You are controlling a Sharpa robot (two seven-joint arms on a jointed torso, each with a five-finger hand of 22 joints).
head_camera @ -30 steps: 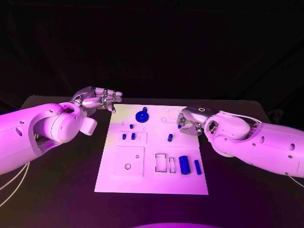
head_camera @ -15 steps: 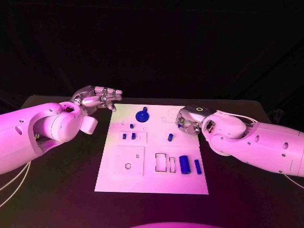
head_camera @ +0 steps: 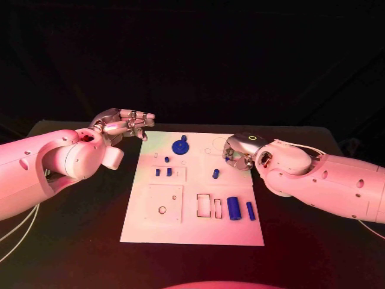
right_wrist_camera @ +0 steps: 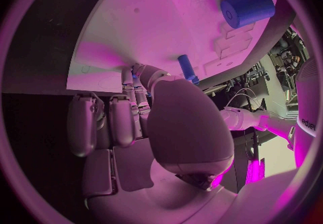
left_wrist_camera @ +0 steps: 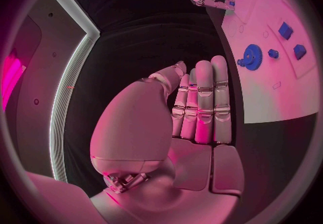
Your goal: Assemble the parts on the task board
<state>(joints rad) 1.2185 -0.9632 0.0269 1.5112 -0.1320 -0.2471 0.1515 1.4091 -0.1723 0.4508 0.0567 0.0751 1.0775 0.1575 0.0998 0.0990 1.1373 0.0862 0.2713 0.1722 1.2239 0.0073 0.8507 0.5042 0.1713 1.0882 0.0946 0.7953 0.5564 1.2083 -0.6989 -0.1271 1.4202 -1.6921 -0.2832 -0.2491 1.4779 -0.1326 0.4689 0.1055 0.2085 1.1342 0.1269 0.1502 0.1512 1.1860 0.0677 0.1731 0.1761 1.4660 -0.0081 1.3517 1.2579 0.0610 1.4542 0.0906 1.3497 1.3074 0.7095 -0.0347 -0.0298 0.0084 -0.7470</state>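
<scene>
The white task board [head_camera: 192, 229] lies in the middle of the table. A blue gear [head_camera: 180, 147] [left_wrist_camera: 252, 57] stands near its far edge. A blue peg [head_camera: 215, 174] [right_wrist_camera: 187, 68], a thick blue cylinder [head_camera: 233, 208] [right_wrist_camera: 247, 7] and a thin blue bar [head_camera: 249, 211] lie on its right half. My right hand [head_camera: 237, 155] [right_wrist_camera: 155, 111] reaches down at the board's right edge. Its thumb and fingertips meet on a small blue part [right_wrist_camera: 134, 76] there. My left hand [head_camera: 123, 124] [left_wrist_camera: 195, 111] hovers off the far left corner, fingers together with the thumb against them, holding nothing.
Small blue pieces [head_camera: 163, 172] stand in a square recess on the board's left half, with another [head_camera: 166, 159] just beyond. Empty slots [head_camera: 209, 206] lie at the middle. The black table [head_camera: 71, 229] surrounds the board.
My right hand has stayed about where it was over the board's right edge, covering the small blue part there. The left hand has held still.
</scene>
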